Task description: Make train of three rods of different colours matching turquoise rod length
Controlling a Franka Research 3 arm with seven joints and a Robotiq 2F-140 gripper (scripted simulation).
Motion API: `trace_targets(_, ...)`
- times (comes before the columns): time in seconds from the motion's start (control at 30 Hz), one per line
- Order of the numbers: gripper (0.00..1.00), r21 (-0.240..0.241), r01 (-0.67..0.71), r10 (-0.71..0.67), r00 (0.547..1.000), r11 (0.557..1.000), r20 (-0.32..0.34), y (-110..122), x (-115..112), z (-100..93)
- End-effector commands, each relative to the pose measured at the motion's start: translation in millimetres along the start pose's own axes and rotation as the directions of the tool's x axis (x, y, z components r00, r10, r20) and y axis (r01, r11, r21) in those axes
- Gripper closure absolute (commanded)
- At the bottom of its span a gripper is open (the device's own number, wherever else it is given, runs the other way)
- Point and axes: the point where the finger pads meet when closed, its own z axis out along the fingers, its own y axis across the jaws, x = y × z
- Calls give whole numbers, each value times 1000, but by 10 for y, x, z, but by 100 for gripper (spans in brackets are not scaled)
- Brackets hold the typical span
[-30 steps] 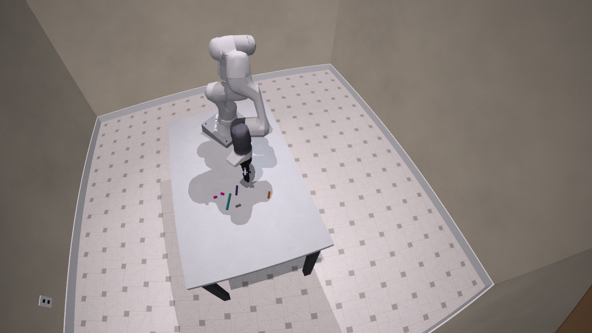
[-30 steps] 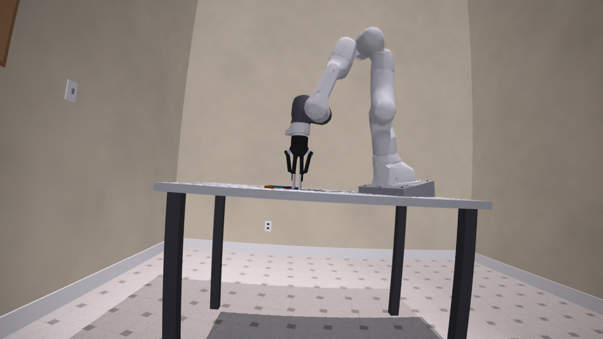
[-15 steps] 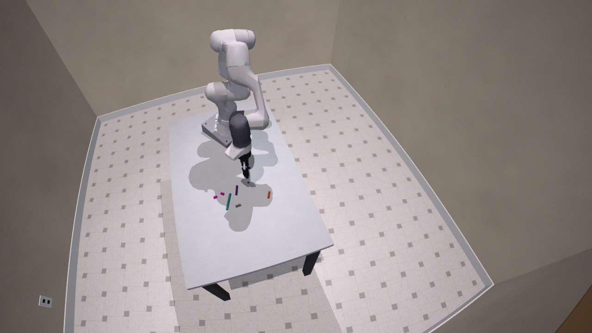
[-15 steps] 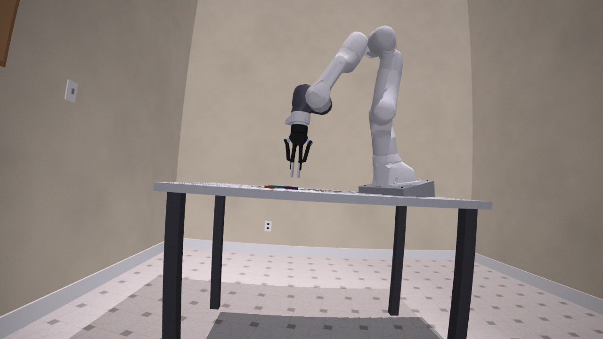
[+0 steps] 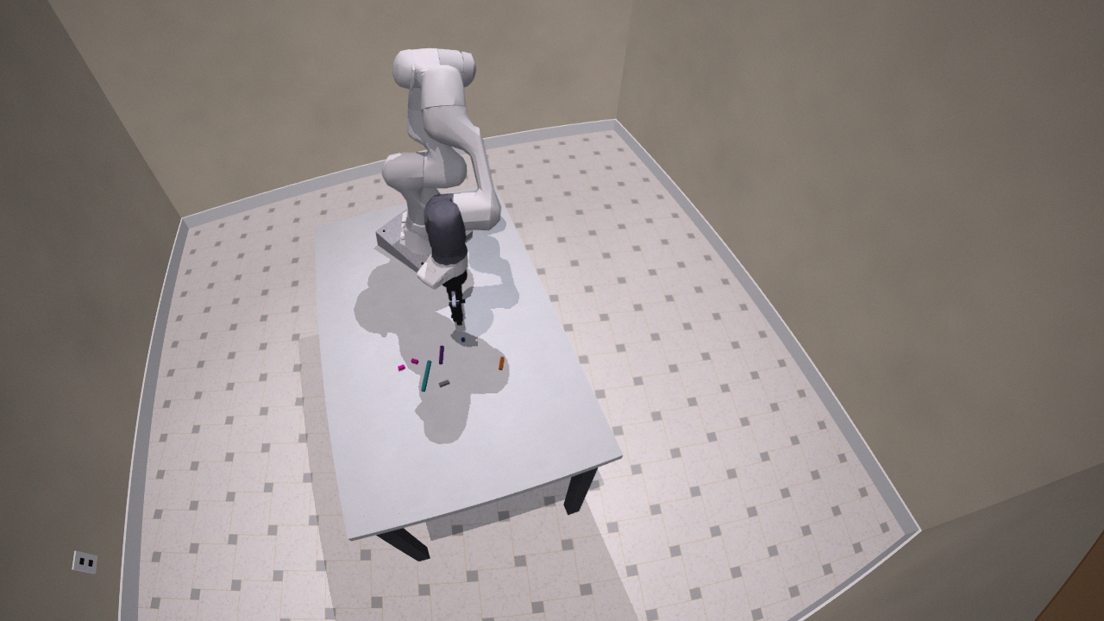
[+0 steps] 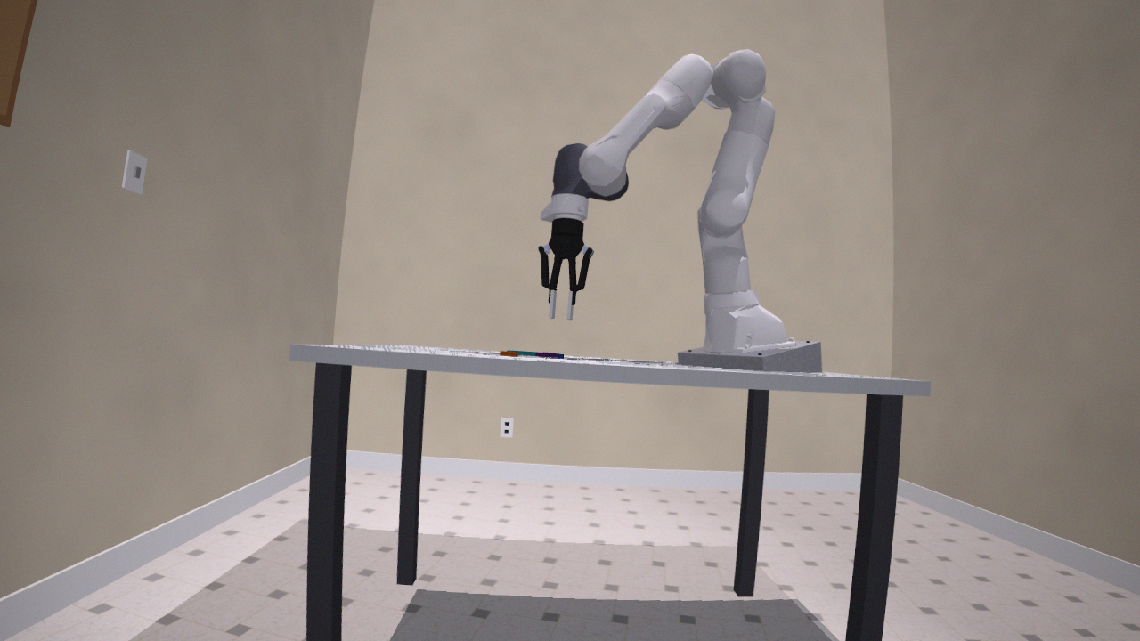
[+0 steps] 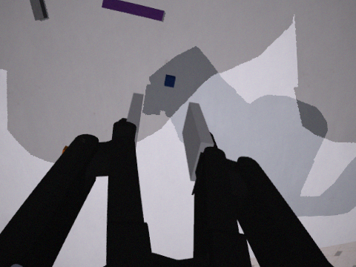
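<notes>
The black 2-finger gripper (image 5: 460, 324) (image 6: 561, 318) (image 7: 163, 114) is positioned above the table (image 5: 401, 479) (image 6: 606, 372) (image 7: 167, 222), fingers apart and unloaded, near 1 small blue block-shaped rod (image 5: 463, 340) (image 7: 170, 81).

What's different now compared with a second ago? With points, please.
The gripper (image 5: 461, 325) (image 6: 561, 317) (image 7: 163, 114) has risen from beside the blue rod (image 5: 463, 340) (image 7: 170, 81) to well above the table (image 5: 478, 463) (image 6: 606, 373), and its fingers have spread a little. It holds nothing. The blue, purple (image 5: 442, 354) (image 7: 133, 10), turquoise (image 5: 426, 376), orange (image 5: 501, 362), grey (image 5: 443, 383) and magenta rods (image 5: 401, 367) look unmoved.
</notes>
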Motion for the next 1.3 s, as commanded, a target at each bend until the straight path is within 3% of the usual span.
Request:
trace_targets(0.0, 0, -16, -11, 10, 1000, 1000, -2, 46, 11, 1)
trace_targets(0.67, 0, -16, -25, 25, 1000, 1000, -3, 39, 17, 3)
trace_targets(0.83, 0, -14, -203, 203, 979, 979, -26, -50, 87, 30)
trace_targets(1.27, 0, -5, -409, 409, 911, 912, -48, -153, 166, 65)
